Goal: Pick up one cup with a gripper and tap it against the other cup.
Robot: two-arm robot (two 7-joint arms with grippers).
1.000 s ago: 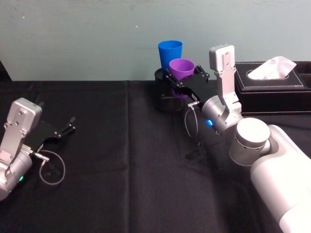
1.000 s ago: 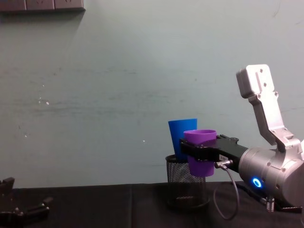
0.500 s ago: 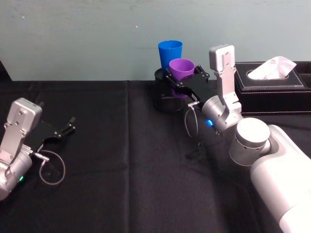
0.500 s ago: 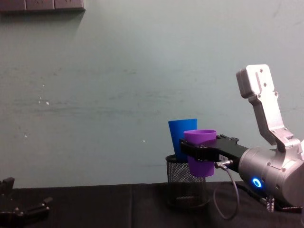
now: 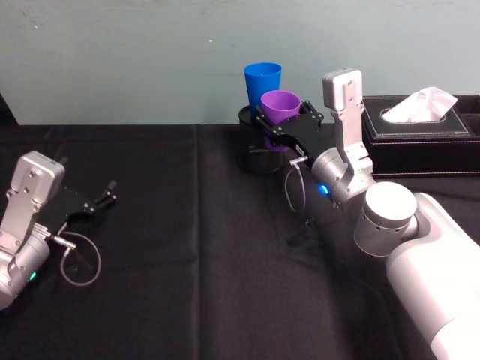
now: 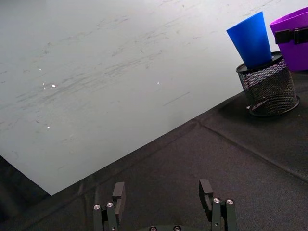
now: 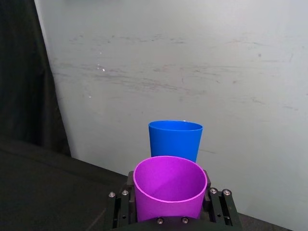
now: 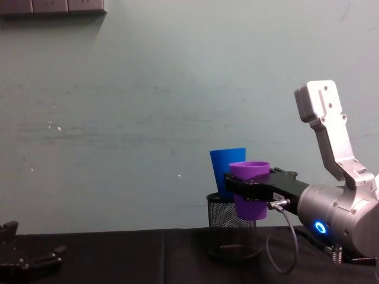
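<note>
My right gripper (image 5: 281,120) (image 8: 247,188) (image 7: 169,211) is shut on the purple cup (image 5: 280,106) (image 8: 249,197) (image 7: 169,191) and holds it upright in the air. Just behind it, the blue cup (image 5: 262,79) (image 8: 225,171) (image 7: 174,138) (image 6: 255,39) stands upright on top of the black mesh pen holder (image 5: 251,154) (image 8: 228,234) (image 6: 268,89). The purple cup is close against the blue cup; I cannot tell if they touch. My left gripper (image 5: 105,196) (image 6: 163,195) (image 8: 35,260) rests open and idle low at the left over the black tablecloth.
A black tissue box (image 5: 420,135) with a white tissue sits at the back right, beside my right arm. The black cloth-covered table (image 5: 202,247) runs up to a pale green wall (image 8: 148,106) close behind the cups.
</note>
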